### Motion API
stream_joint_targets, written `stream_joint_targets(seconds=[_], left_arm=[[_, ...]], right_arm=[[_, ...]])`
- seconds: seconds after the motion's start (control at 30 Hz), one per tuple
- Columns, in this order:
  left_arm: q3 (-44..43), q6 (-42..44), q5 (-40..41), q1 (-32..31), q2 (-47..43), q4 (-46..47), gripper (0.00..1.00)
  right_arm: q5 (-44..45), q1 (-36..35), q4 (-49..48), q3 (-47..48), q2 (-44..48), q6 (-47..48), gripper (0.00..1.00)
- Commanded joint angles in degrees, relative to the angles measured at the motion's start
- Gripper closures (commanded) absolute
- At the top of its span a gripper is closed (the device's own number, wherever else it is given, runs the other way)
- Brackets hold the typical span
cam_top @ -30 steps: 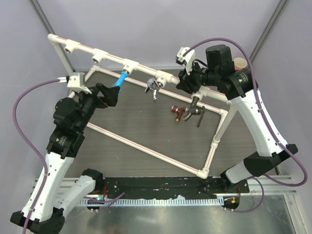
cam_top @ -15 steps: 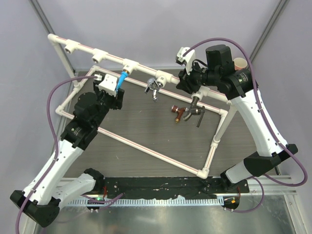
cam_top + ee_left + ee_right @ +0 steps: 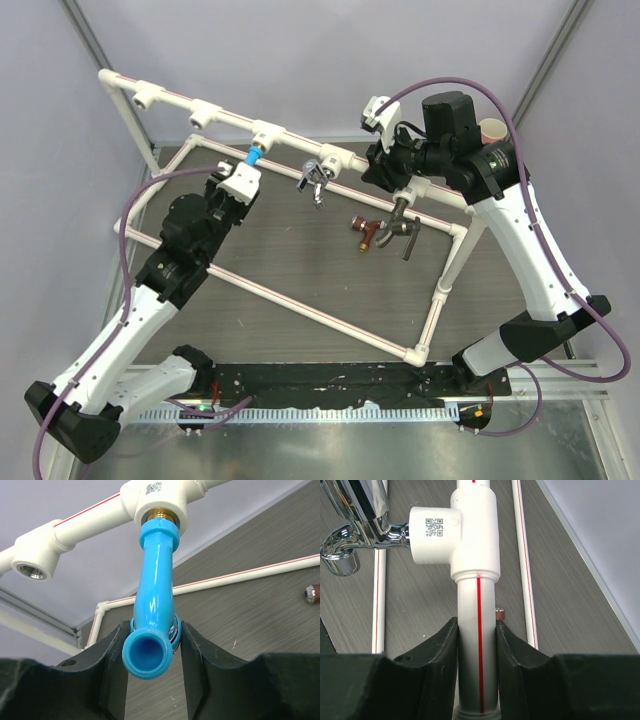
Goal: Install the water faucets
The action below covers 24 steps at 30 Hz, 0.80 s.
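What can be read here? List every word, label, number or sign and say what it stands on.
No readable words or numbers anywhere.
QR code, no letters: on the white tee holding the blue faucet.
QR code, no letters: on the neighbouring tee holding the silver faucet, above the red-striped pipe.

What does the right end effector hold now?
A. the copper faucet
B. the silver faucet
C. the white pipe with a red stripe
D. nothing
C: in the right wrist view, the right end effector closes on both sides of the white pipe, just below its tee socket; the silver faucet is apart, at the left.
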State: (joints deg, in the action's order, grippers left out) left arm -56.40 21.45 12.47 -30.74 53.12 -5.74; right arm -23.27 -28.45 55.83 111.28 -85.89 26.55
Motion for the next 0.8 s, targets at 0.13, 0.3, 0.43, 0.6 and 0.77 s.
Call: stream_joint_targets(seconds=[0.13,0.3,0.43,0.6,0.77], left_arm=[[1.29,19.63,7.29,-5.02,-0.04,5.12,1.0],[2.35,32.93,16.95,-9.59,1.81,4.86,1.0],[3.31,42.34,22.15,-11.18,3.04,6.78,1.0],[4.37,44.22,23.74,-11.71,2.6,8.99,0.92],[3.14,33.68,21.37,-11.71,-0.65,5.92,0.17]], right_arm=[[-0.9,-0.56,-1.43,-0.28,-0.42,-4.31,0.99],[-0.9,-0.56,-1.43,-0.28,-0.42,-4.22,0.99],[-0.9,-0.56,-1.43,-0.28,-0.51,-4.13,0.99],[-0.9,-0.47,-1.52,-0.19,-0.69,-4.13,0.99],[-0.9,-0.56,-1.43,-0.19,-0.77,-4.13,0.99]])
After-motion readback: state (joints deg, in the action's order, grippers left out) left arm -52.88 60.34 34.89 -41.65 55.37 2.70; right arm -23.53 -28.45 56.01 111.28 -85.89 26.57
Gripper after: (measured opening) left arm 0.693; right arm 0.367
